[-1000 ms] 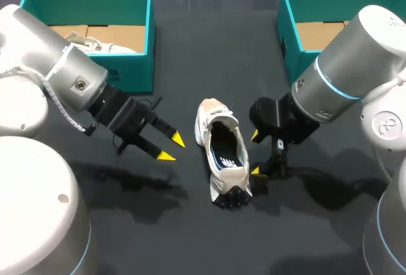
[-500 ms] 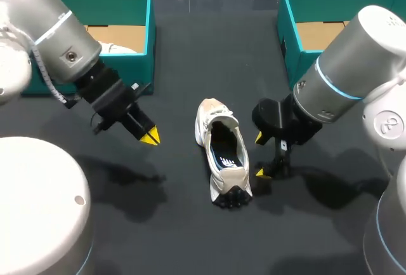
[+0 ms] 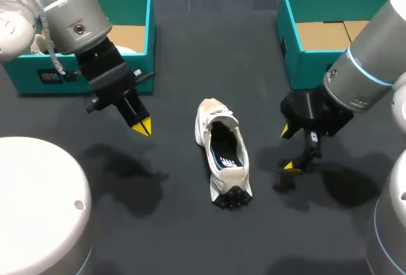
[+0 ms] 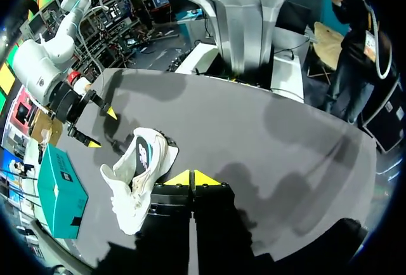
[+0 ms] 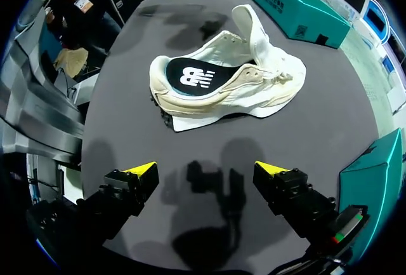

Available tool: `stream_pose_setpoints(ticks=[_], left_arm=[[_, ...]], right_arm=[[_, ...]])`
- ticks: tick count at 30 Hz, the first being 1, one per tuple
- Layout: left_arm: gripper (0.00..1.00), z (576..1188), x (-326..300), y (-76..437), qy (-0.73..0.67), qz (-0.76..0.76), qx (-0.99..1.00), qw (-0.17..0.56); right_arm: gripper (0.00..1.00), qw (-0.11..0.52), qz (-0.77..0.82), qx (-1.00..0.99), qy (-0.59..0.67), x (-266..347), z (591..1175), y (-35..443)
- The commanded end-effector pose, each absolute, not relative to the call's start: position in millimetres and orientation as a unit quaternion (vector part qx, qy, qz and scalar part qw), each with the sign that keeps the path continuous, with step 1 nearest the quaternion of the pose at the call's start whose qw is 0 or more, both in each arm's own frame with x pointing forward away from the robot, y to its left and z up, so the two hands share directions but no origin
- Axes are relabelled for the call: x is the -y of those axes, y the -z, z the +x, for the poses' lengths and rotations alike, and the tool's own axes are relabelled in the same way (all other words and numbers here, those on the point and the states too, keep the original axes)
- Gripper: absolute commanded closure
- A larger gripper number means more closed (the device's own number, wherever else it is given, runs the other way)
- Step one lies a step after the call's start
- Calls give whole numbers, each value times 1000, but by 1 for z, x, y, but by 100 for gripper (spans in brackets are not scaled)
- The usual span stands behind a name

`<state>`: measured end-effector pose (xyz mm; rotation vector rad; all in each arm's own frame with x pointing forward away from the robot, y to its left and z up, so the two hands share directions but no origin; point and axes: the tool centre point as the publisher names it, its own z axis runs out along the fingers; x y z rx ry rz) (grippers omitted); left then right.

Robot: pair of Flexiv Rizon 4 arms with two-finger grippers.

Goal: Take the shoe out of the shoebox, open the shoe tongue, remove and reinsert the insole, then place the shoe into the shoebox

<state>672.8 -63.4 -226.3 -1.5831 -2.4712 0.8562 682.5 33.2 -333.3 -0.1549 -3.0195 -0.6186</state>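
Observation:
A cream sneaker [image 3: 222,157] lies upright on the dark table, mid-way between my arms, tongue [image 5: 250,30] folded back. Its dark insole [image 5: 190,75] with a white logo lies inside. My left gripper [image 3: 141,126] hangs to the shoe's left, well apart from it, shut with nothing held; its yellow tips [image 4: 190,178] touch, with the sneaker [image 4: 136,176] beside them. My right gripper [image 3: 289,148] stands open to the right of the shoe, clear of it. In the right wrist view the sneaker [image 5: 222,84] lies ahead of the wide-spread gripper [image 5: 206,172].
A teal shoebox [image 3: 150,40] at the back left holds cardboard and a white shoe, partly hidden by my left arm. A second teal shoebox [image 3: 285,27] stands at the back right, close behind my right arm. Bare dark table surrounds the sneaker.
My left gripper closed and drew back and to the left, away from the shoe. My right gripper moved to the right, off the shoe's side, staying open. The shoe kept still.

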Motion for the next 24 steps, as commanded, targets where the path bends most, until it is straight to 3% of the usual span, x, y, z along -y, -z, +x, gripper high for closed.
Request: stream_pose_setpoints(ticks=[1,8,24], left_arm=[[100,676,66,227,-264,-526,806,69],[100,676,66,227,-264,-526,806,69],[100,686,133,241,-151,-634,755,73]], right_arm=[[0,22,-51,977,207,-26,675,331],[0,22,-51,977,207,-26,675,331],[0,18,-56,977,207,6,665,325]])
